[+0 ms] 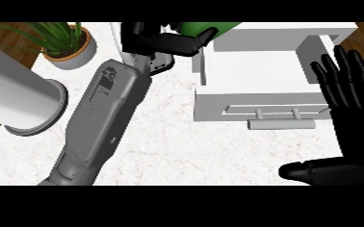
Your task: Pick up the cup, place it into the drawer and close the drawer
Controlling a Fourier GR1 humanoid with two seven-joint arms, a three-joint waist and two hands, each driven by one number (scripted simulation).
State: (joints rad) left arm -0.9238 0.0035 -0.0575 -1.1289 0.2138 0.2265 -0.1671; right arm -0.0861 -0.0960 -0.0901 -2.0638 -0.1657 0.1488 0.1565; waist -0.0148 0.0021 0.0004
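Observation:
A green cup (201,28) shows at the top of the head view, just beyond the left rear corner of the white drawer (249,98). My left hand (160,41) has its black fingers in front of the cup and hides much of it. The drawer stands pulled out, its inside bare and white, with a grey bar handle (280,123) on its front. My right hand (340,106) stays open at the right edge, fingers straight and pointing up, thumb out low, beside the drawer's right end.
A potted green plant (68,43) stands at the back left of the marble counter (177,144). A large grey cylinder (25,101) lies at the left edge. The white cabinet body (284,36) rises behind the drawer.

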